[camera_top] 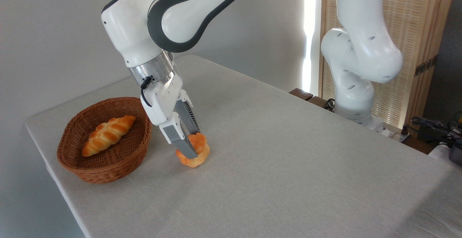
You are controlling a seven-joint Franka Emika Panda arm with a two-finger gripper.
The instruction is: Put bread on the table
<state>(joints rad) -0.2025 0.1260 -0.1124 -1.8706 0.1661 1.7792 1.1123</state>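
A: What could go wrong from here?

B: The bread (194,154) is seen resting on the desk (288,158), just to the right of the wicker basket (104,140), with the jaws (190,146) set on either side of it. If the arm were lifted with a jaw catching on it, the bun could be dragged up or tipped over. It could also be nudged left towards the basket by a finger on the way out.

A: Is it gripped at present?

B: The jaws are seen wide open around the bun, so they are no longer gripping it. Only the near finger is fully visible.

A: Which way is the bun pointed?

B: Hardly any long axis is shown, since the bun is round and knotted. Its swirled top is turned upward, slightly to the right. The braided loaf (108,134) is left in the basket, well apart.
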